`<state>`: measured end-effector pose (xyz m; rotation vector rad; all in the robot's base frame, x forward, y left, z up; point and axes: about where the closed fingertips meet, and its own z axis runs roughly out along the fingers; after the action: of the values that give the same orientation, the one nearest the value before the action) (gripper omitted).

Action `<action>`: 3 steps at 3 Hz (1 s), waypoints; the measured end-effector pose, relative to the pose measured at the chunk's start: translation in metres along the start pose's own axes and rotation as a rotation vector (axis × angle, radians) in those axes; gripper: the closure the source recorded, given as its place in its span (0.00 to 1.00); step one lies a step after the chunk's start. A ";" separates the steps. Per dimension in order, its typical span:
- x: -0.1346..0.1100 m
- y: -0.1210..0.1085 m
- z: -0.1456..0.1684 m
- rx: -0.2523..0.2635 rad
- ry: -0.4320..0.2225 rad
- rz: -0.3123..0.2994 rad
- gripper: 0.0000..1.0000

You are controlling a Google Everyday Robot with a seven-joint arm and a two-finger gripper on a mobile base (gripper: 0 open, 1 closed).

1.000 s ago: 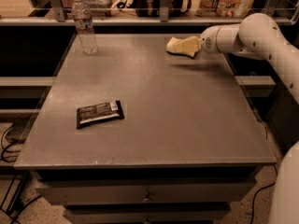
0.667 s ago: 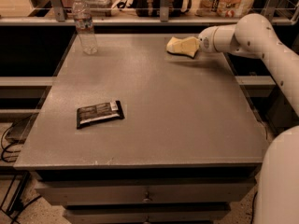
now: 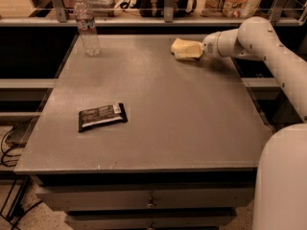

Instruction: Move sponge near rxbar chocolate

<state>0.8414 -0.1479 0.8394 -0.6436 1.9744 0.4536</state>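
- Camera view is showing the task barely under way: the sponge point(image 3: 184, 48) is sitting well apart from the chocolate bar point(image 3: 102, 116), far behind it and off to its right as the view has it.
- Gripper point(image 3: 197, 50) is resting against the end of the sponge that is facing away from the bar. I cannot tell whether it is open or closed, or whether it is really holding the sponge.
- Judging from this, the reach to the sponge is looking done, while the whole carry across to the bar and the setting down beside it are remaining.
- Sponge is showing as a pale yellow foam block, soft-looking, plain, with rounded edges; it is probably giving way under any squeeze.
- Bar is lying flat and a little askew: a thin, dark, rectangular wrapper, faintly glossy, carrying pale lettering and a small white patch.
- Table point(image 3: 182, 119) under the bar is presenting a flat, dull grey, finely speckled top.
- Water bottle point(image 3: 87, 25) is standing upright far behind the bar and slightly to its left, clear ribbed plastic with a white cap.
- Arm point(image 3: 259, 42) is reaching in from the bar's right, its shell smooth, rounded and white.
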 end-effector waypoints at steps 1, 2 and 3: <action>0.005 0.000 -0.003 0.014 0.017 0.004 0.42; -0.002 0.008 -0.012 0.029 0.019 -0.022 0.65; -0.026 0.031 -0.028 0.032 0.012 -0.114 0.88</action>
<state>0.8129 -0.1327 0.8763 -0.7358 1.9412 0.3492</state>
